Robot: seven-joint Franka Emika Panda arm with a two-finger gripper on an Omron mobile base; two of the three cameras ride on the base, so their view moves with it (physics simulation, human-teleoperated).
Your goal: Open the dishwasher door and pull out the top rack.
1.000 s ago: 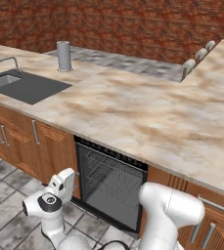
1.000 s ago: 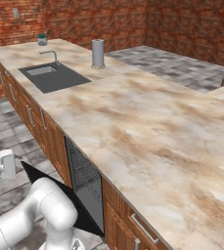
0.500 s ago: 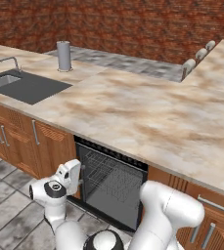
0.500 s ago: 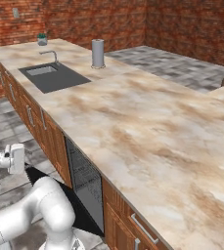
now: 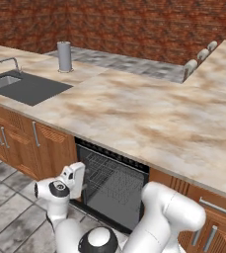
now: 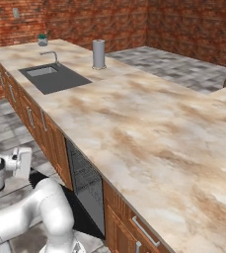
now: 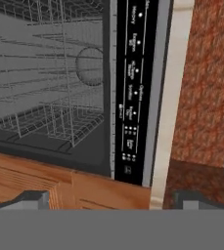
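The dishwasher door (image 6: 82, 217) is swung down and lies flat, a black panel low above the tiled floor (image 5: 8, 207) in the right base view. The top rack (image 5: 112, 173), a grey wire grid basket, sits inside the open dishwasher cavity (image 5: 115, 190) under the marbled countertop (image 5: 149, 113); in the hand view, which is rolled sideways, the rack wires (image 7: 45, 73) fill the grey tub beside the dark control strip (image 7: 133, 88) with its small white labels. Brown wooden cabinet doors (image 5: 50, 150) flank the opening on both sides. Nothing lies between the gripper and the rack.

The countertop carries a recessed dark sink (image 5: 23, 86) with a faucet (image 5: 12, 62), its basin bare, and an upright grey cylinder (image 5: 64, 56) behind it. A small potted plant (image 6: 42, 39) stands at the far corner against the brick wall (image 5: 134, 24).

The gripper (image 5: 83, 187) hangs just in front of the cavity's left edge, level with the rack. Its finger tips (image 7: 33, 199) stand wide apart at the lower edge of the hand view, holding and touching nothing.
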